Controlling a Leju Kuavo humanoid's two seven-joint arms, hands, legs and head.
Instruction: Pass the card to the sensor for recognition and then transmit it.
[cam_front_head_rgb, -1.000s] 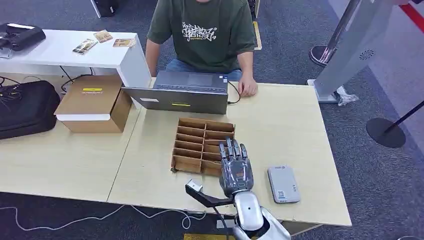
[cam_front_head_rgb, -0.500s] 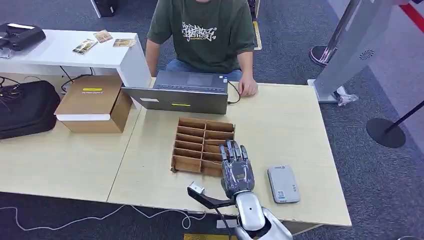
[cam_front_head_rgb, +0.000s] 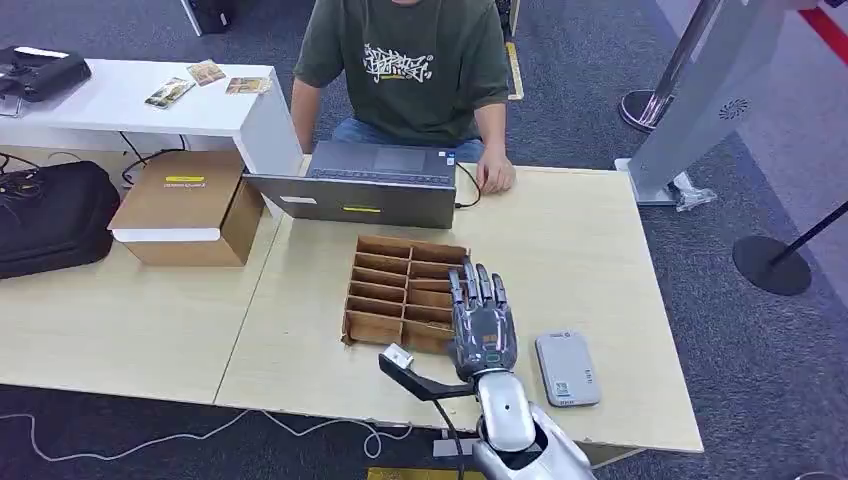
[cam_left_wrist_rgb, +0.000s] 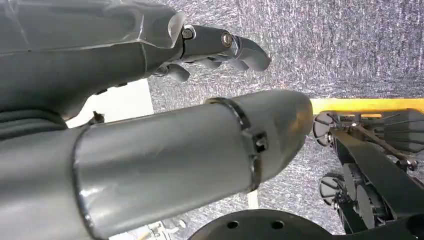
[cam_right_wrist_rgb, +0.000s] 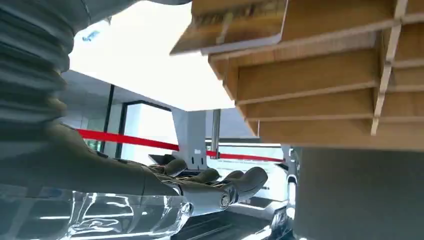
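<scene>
Over the right side of the wooden divider box (cam_front_head_rgb: 405, 292) we see our right hand (cam_front_head_rgb: 483, 320), flat with fingers straight and apart, holding nothing; it has moved forward and slightly right since a second ago, nearer the grey card reader (cam_front_head_rgb: 566, 368) on the table (cam_front_head_rgb: 590, 250). Our left hand (cam_left_wrist_rgb: 220, 47) hangs over carpet, fingers open and nearly straight, holding nothing. From the right wrist, a card (cam_right_wrist_rgb: 235, 25) sits in one slot, its print too blurred to read. The person's shirt lettering (cam_front_head_rgb: 400, 63) is unreadable.
</scene>
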